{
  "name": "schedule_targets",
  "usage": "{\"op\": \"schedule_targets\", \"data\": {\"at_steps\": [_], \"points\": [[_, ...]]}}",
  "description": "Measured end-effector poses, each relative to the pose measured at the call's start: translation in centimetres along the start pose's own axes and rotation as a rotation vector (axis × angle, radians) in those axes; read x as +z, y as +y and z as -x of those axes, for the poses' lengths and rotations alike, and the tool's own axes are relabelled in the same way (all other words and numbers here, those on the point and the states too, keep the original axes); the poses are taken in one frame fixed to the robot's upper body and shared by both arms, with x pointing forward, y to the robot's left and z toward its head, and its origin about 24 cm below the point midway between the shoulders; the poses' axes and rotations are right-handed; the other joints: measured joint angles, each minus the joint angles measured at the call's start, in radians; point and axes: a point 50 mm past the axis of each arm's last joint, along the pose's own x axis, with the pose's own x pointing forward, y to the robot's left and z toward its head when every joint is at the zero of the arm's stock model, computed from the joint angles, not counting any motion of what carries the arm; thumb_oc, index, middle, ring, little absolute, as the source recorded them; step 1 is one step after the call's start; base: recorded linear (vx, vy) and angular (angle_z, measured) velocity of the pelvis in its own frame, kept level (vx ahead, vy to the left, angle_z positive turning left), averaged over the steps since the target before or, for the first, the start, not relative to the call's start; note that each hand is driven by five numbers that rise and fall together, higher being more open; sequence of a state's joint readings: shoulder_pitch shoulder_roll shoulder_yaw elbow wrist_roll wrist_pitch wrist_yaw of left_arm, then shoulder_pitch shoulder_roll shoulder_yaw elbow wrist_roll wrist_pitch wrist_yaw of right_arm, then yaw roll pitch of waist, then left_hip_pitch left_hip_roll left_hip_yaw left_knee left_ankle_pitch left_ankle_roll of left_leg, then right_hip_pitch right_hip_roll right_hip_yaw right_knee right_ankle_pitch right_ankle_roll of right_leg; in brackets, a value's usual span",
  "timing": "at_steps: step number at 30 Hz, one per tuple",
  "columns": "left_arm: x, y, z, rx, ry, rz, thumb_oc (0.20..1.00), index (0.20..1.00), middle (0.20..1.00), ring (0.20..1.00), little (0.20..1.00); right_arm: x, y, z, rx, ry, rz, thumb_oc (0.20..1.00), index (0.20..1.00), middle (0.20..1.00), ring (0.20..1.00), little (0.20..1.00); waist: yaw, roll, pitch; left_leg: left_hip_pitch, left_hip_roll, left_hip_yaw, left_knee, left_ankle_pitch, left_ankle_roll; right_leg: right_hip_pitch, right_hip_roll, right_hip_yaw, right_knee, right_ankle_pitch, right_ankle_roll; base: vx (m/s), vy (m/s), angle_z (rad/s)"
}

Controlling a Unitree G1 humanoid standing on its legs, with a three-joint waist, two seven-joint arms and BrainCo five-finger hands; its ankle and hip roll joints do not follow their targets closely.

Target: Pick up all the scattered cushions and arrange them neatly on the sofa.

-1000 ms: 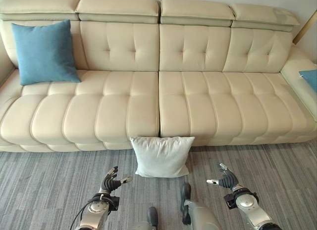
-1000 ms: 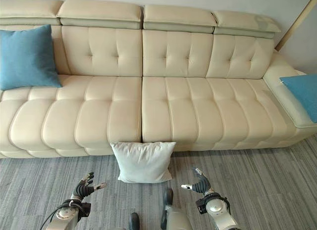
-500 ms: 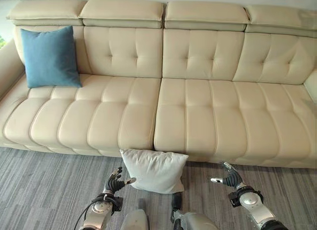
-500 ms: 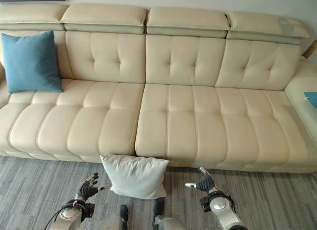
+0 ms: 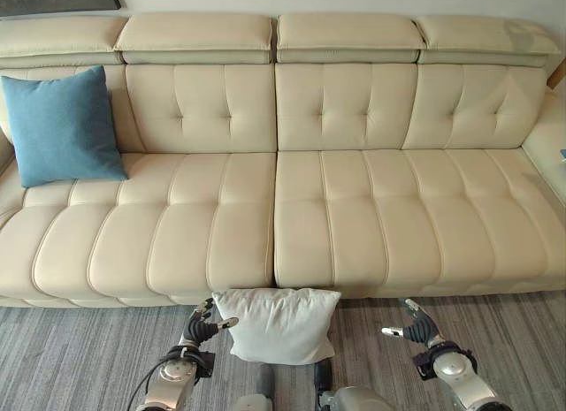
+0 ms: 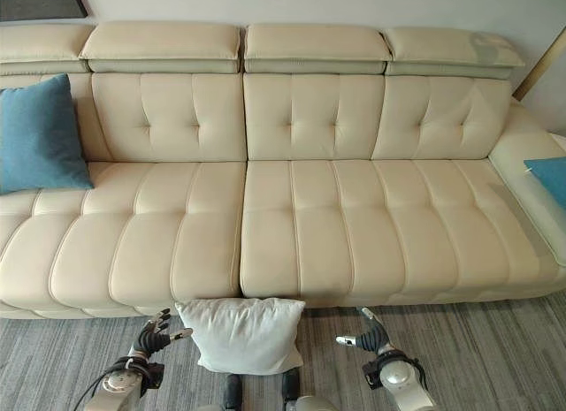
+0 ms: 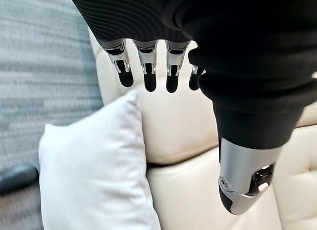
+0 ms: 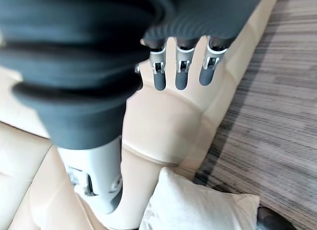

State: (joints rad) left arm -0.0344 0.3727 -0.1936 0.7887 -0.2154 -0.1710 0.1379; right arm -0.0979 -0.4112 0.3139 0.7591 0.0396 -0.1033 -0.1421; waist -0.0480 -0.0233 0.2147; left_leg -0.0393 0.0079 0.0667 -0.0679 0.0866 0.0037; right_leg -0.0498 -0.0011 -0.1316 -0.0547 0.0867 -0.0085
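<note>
**Left hand nears the white cushion**

Since a second ago the view has shifted and the left hand sits closer to the cushion; the left hand (image 5: 202, 326) is now just beside its edge, where there was a clear gap before. The cushion itself appears not to have moved on the floor.

The white cushion (image 5: 279, 323) stands on the grey floor (image 5: 80, 358), leaning against the front of the sofa (image 5: 327, 225) below the seam between the two seats, at 6 o'clock in the head views. It looks light, soft and squashy, with a matte cover that should not slip; a pinch at one corner would likely let it droop, so taking it by both side edges, one hand each, seems best.

The left hand's fingers (image 7: 147, 74) are relaxed and holding nothing. The right hand (image 5: 414, 324), at 3 o'clock of the cushion and apart from it, is likewise loose and empty.

A blue cushion (image 5: 60, 125) rests upright on the sofa at 10 o'clock; another blue cushion (image 6: 550, 175) lies at the far end at 3 o'clock.
</note>
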Motion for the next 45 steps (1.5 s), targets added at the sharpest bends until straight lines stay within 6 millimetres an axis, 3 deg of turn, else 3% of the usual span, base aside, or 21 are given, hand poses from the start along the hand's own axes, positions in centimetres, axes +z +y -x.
{"op": "schedule_targets", "data": {"at_steps": [2, 3, 4, 6, 7, 8, 9, 12, 16, 18, 23, 26, 27, 28, 29, 30, 31, 37, 42, 43, 45], "points": [[2.7, 0.6, -1.4, 0.041, -0.075, -0.005, 1.000, 1.000, 1.000, 1.000, 1.000, 2.1, -1.1, -1.5, -0.045, -0.036, 0.014, 1.000, 1.000, 1.000, 1.000, 1.000, 0.015, 0.026, 0.039, -0.105, -0.011, 0.000, 0.057, 0.016, 0.011, -0.102, -0.017, -0.001, 0.054, 0.017, 0.005, -0.38, 0.067, 0.08], [4.0, 0.9, -2.0, 0.058, -0.108, -0.014, 1.000, 1.000, 1.000, 1.000, 1.000, 3.4, -1.6, -2.2, -0.062, -0.061, 0.021, 1.000, 1.000, 1.000, 1.000, 1.000, 0.014, 0.018, 0.058, -0.164, -0.013, 0.001, 0.111, 0.015, 0.010, -0.163, -0.026, 0.006, 0.115, 0.009, 0.014, -0.21, 0.040, 0.04], [6.2, 1.6, -3.1, 0.097, -0.146, -0.010, 1.000, 1.000, 1.000, 1.000, 1.000, 6.2, -2.9, -3.4, -0.105, -0.119, 0.015, 1.000, 1.000, 1.000, 1.000, 1.000, 0.021, 0.036, 0.101, -0.235, -0.016, 0.003, 0.144, -0.006, 0.012, -0.245, -0.032, 0.012, 0.175, -0.023, 0.014, -0.21, 0.040, 0.02], [8.2, 2.4, -4.0, 0.136, -0.181, 0.000, 1.000, 1.000, 1.000, 1.000, 1.000, 9.2, -4.0, -4.2, -0.146, -0.185, 0.001, 1.000, 1.000, 1.000, 1.000, 1.000, 0.027, 0.043, 0.148, -0.303, -0.019, 0.012, 0.180, -0.008, 0.006, -0.329, -0.042, 0.021, 0.234, -0.025, 0.015, -0.20, 0.054, -0.03], [11.4, 4.2, -4.7, 0.193, -0.249, 0.004, 1.000, 1.000, 1.000, 1.000, 1.000, 14.1, -5.6, -5.0, -0.195, -0.298, -0.006, 1.000, 1.000, 1.000, 1.000, 1.000, 0.027, 0.042, 0.219, -0.421, -0.027, 0.022, 0.249, -0.020, 0.005, -0.465, -0.060, 0.032, 0.339, -0.049, 0.007, -0.21, 0.058, -0.10], [12.1, 5.0, -4.8, 0.213, -0.259, 0.002, 1.000, 1.000, 1.000, 1.000, 1.000, 15.4, -6.0, -5.0, -0.210, -0.326, -0.007, 1.000, 1.000, 1.000, 1.000, 1.000, 0.027, 0.037, 0.240, -0.460, -0.027, 0.026, 0.276, -0.028, 0.017, -0.513, -0.062, 0.043, 0.370, -0.068, -0.007, -0.16, 0.037, -0.10], [14.1, 6.0, -4.9, 0.241, -0.310, 0.014, 1.000, 1.000, 1.000, 1.000, 1.000, 18.1, -7.1, -5.0, -0.246, -0.391, -0.018, 1.000, 1.000, 1.000, 1.000, 1.000, 0.025, 0.033, 0.281, -0.531, -0.026, 0.032, 0.321, -0.034, 0.024, -0.583, -0.063, 0.054, 0.413, -0.068, -0.007, -0.14, 0.015, -0.10], [18.3, 7.5, -4.9, 0.278, -0.415, 0.029, 1.000, 1.000, 1.000, 1.000, 1.000, 21.6, -9.3, -4.8, -0.317, -0.454, 0.005, 1.000, 1.000, 1.000, 1.000, 1.000, 0.024, 0.026, 0.345, -0.703, -0.021, 0.036, 0.450, -0.067, 0.030, -0.745, -0.069, 0.061, 0.527, -0.088, -0.012, -0.06, -0.008, 0.01], [21.8, 8.3, -4.7, 0.296, -0.491, 0.023, 1.000, 1.000, 1.000, 1.000, 1.000, 23.4, -10.8, -4.5, -0.366, -0.472, 0.011, 1.000, 1.000, 1.000, 1.000, 1.000, 0.013, 0.015, 0.356, -0.872, -0.015, 0.035, 0.576, -0.099, 0.036, -0.904, -0.075, 0.065, 0.641, -0.112, -0.021, -0.04, -0.026, 0.04], [24.7, 8.7, -4.2, 0.306, -0.566, 0.011, 1.000, 1.000, 1.000, 1.000, 1.000, 25.7, -12.1, -3.9, -0.409, -0.524, 0.005, 1.000, 1.000, 1.000, 1.000, 1.000, 0.004, 0.012, 0.363, -0.998, -0.009, 0.033, 0.671, -0.116, 0.042, -1.023, -0.077, 0.064, 0.720, -0.124, -0.026, -0.01, -0.015, 0.00], [31.0, 7.3, -2.8, 0.284, -0.734, -0.011, 1.000, 1.000, 1.000, 1.000, 1.000, 32.3, -12.0, -1.7, -0.423, -0.710, -0.020, 1.000, 1.000, 1.000, 1.000, 1.000, 0.008, 0.006, 0.370, -1.224, -0.005, 0.032, 0.818, -0.146, 0.048, -1.250, -0.085, 0.070, 0.870, -0.154, -0.046, 0.00, -0.037, 0.05], [33.4, 5.8, -2.2, 0.260, -0.795, -0.040, 1.000, 1.000, 1.000, 1.000, 1.000, 35.5, -9.5, -0.7, -0.370, -0.803, -0.032, 1.000, 1.000, 1.000, 1.000, 1.000, 0.012, 0.006, 0.371, -1.267, -0.005, 0.022, 0.863, -0.154, 0.039, -1.291, -0.090, 0.061, 0.909, -0.169, -0.055, 0.00, -0.036, 0.07], [34.4, 5.1, -2.0, 0.263, -0.811, -0.041, 1.000, 1.000, 1.000, 1.000, 1.000, 36.6, -7.7, -0.4, -0.337, -0.832, -0.029, 1.000, 1.000, 1.000, 1.000, 1.000, 0.014, 0.006, 0.369, -1.267, -0.005, 0.018, 0.860, -0.156, 0.041, -1.290, -0.090, 0.058, 0.909, -0.168, -0.054, 0.00, -0.050, 0.02], [34.6, 4.8, -2.1, 0.271, -0.801, -0.030, 1.000, 1.000, 1.000, 1.000, 1.000, 37.0, -7.0, -0.3, -0.326, -0.838, -0.051, 1.000, 1.000, 1.000, 1.000, 1.000, 0.017, 0.006, 0.369, -1.267, -0.005, 0.017, 0.860, -0.156, 0.041, -1.291, -0.090, 0.056, 0.909, -0.168, -0.054, -0.01, -0.073, 0.03], [34.9, 5.0, -2.1, 0.294, -0.792, -0.017, 1.000, 1.000, 1.000, 1.000, 1.000, 37.4, -6.3, -0.1, -0.314, -0.848, -0.061, 0.598, 0.598, 0.598, 0.598, 0.598, 0.018, 0.006, 0.369, -1.268, -0.005, 0.014, 0.859, -0.156, 0.041, -1.291, -0.091, 0.054, 0.909, -0.168, -0.054, -0.01, -0.050, 0.06], [35.5, 4.9, -2.1, 0.320, -0.778, 0.001, 0.881, 0.881, 0.881, 0.881, 0.881, 37.7, -4.8, -0.1, -0.276, -0.851, -0.088, 0.357, 0.357, 0.357, 0.357, 0.357, 0.019, 0.005, 0.368, -1.268, -0.008, 0.008, 0.852, -0.155, 0.040, -1.290, -0.091, 0.051, 0.906, -0.168, -0.055, -0.01, -0.050, 0.08], [35.8, 4.7, -2.0, 0.326, -0.777, 0.010, 0.200, 0.200, 0.200, 0.200, 0.200, 37.8, -4.3, 0.0, -0.267, -0.852, -0.098, 0.200, 0.200, 0.200, 0.200, 0.200, 0.019, 0.006, 0.368, -1.268, -0.011, 0.004, 0.848, -0.153, 0.037, -1.290, -0.091, 0.049, 0.905, -0.168, -0.055, -0.01, -0.030, 0.08], [36.6, 4.6, -1.4, 0.358, -0.799, 0.074, 0.200, 0.200, 0.200, 0.200, 0.200, 37.6, -4.3, -0.1, -0.271, -0.845, -0.131, 0.200, 0.200, 0.200, 0.200, 0.200, 0.026, 0.006, 0.365, -1.235, -0.014, 0.000, 0.803, -0.137, 0.026, -1.262, -0.093, 0.044, 0.875, -0.163, -0.059, -0.02, 0.010, 0.04], [34.5, 4.2, -1.4, 0.355, -0.824, 0.150, 0.200, 0.200, 0.200, 0.200, 0.200, 35.2, -3.4, -0.4, -0.219, -0.855, -0.144, 0.200, 0.200, 0.200, 0.200, 0.200, 0.034, 0.009, 0.328, -1.089, -0.022, 0.000, 0.653, -0.075, 0.026, -1.126, -0.091, 0.036, 0.749, -0.114, -0.066, -0.03, 0.041, 0.01], [32.9, 3.8, -1.5, 0.362, -0.820, 0.186, 0.200, 0.200, 0.200, 0.200, 0.200, 33.9, -2.6, -0.4, -0.187, -0.856, -0.149, 0.200, 0.200, 0.200, 0.200, 0.200, 0.033, 0.006, 0.316, -1.020, -0.024, -0.002, 0.594, -0.063, 0.022, -1.059, -0.089, 0.030, 0.693, -0.104, -0.056, 0.00, 0.000, 0.00], [30.5, 3.1, -1.6, 0.360, -0.823, 0.197, 0.200, 0.200, 0.200, 0.200, 0.200, 31.8, -1.8, -0.7, -0.160, -0.845, -0.175, 0.200, 0.200, 0.200, 0.200, 0.200, 0.035, 0.005, 0.222, -1.036, -0.025, -0.004, 0.581, -0.068, 0.016, -1.075, -0.089, 0.028, 0.677, -0.117, -0.038, -0.04, 0.010, 0.01]]}}
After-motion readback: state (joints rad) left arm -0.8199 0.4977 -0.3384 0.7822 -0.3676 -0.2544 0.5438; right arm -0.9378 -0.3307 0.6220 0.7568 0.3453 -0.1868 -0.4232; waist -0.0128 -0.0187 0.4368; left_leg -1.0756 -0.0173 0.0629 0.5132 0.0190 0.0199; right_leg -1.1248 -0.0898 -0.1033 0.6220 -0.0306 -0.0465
